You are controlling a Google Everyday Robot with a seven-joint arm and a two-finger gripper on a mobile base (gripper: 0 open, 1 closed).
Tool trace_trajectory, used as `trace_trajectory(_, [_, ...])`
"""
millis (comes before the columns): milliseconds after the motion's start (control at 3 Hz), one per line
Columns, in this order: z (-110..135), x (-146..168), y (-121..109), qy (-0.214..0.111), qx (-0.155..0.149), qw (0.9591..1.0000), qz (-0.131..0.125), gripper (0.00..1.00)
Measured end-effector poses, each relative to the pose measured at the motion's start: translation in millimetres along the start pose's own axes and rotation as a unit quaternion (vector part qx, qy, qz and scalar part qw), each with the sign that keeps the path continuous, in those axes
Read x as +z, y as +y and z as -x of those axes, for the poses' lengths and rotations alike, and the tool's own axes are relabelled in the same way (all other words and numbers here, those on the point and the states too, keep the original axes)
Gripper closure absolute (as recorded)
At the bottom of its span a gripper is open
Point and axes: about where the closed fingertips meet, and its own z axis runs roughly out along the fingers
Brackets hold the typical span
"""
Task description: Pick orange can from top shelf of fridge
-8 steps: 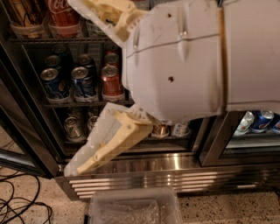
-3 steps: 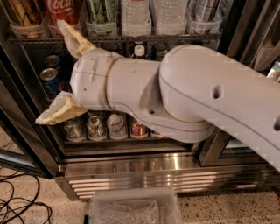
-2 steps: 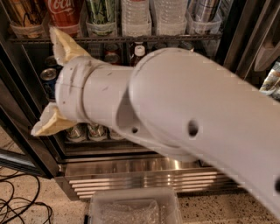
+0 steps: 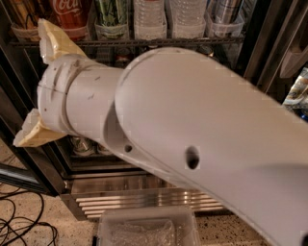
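My gripper [image 4: 29, 82] is at the left of the camera view, in front of the fridge [image 4: 144, 199]. Its two cream fingers [image 4: 50, 36] stand spread wide apart, one high and one low, with nothing between them. My large white arm [image 4: 192, 125] fills the middle and right of the view. It hides the orange can and the second shelf with its row of short cans. Above the arm, the rack of tall cans and water bottles [image 4: 144, 42] shows, with a red Coca-Cola can [image 4: 72, 14] just right of the upper finger.
A few silver cans [image 4: 83, 145] show under the arm on a lower rack. A clear plastic bin [image 4: 147, 230] sits on the floor before the steel grille. Black cables [image 4: 19, 226] lie at bottom left. A glass door edge [image 4: 19, 175] juts in at left, and a door frame [image 4: 269, 43] stands at right.
My arm has swung in front of the fridge and now covers most of it. The gripper has moved left and down, and the short cans seen earlier are now hidden.
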Motion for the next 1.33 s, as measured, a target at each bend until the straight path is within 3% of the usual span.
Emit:
trace_trajectory(333, [-36.6,7.7,18.0,0.039,0.046,0.9981,-0.012,0.0])
trace_trajectory(667, [-79.6,6.8,46.0,0.089,0.131,0.9871,-0.022,0.0])
trace_trajectory(1000, [-83.9,31.0,45.1,0.082,0.2,0.9754,-0.042,0.0])
trace_trajectory(1333, [-59.3,58.2,-6.7,0.03,0.184,0.9786,-0.087,0.0])
